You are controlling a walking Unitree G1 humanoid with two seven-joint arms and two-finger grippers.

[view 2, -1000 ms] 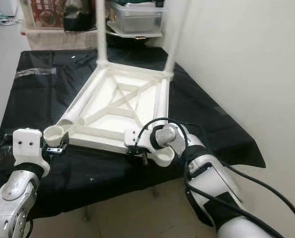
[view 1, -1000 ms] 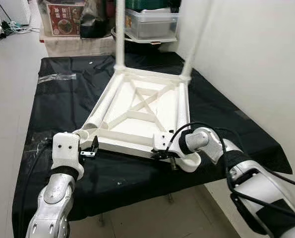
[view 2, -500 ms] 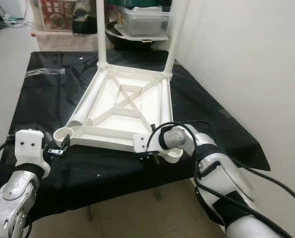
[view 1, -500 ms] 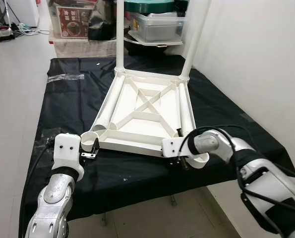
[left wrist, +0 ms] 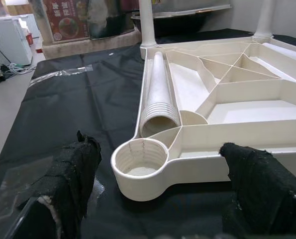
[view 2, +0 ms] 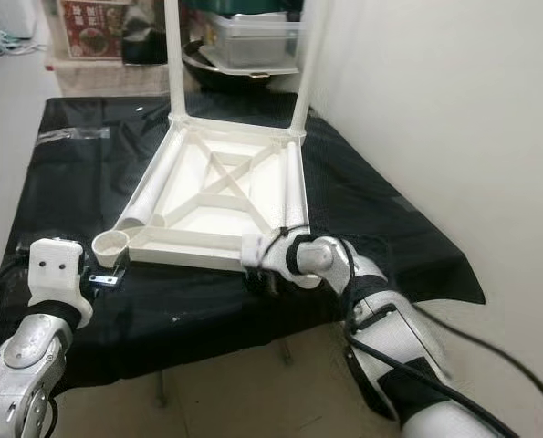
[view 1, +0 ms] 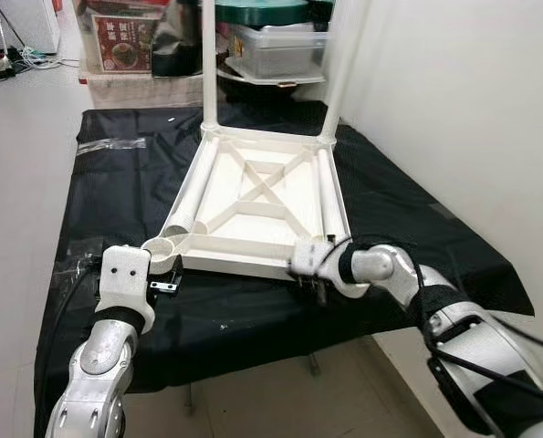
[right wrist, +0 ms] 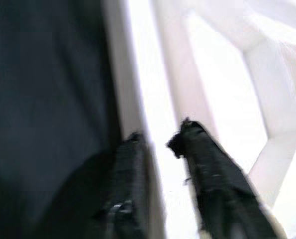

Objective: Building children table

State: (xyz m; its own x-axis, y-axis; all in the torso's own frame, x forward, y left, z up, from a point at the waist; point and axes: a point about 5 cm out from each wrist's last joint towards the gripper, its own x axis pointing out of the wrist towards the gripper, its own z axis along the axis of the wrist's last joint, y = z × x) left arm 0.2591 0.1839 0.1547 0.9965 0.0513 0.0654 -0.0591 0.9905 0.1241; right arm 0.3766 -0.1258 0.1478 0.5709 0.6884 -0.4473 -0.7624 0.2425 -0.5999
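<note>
Tabletop (view 1: pixel 262 205) white, upside down, two legs (view 1: pixel 207 64) fitted

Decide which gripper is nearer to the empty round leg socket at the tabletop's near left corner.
Left. The left gripper is open with its fingers either side of the empty leg socket. The right gripper is at the tabletop's other near corner, astride its rim.

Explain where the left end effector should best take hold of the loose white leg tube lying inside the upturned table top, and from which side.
Probably the ribbed open end of the leg tube, approached from the robot's side. That end lies nearest the left end effector, just behind the empty corner socket. The tube rests in a channel of the table top, so its flanks are partly walled in.
</note>
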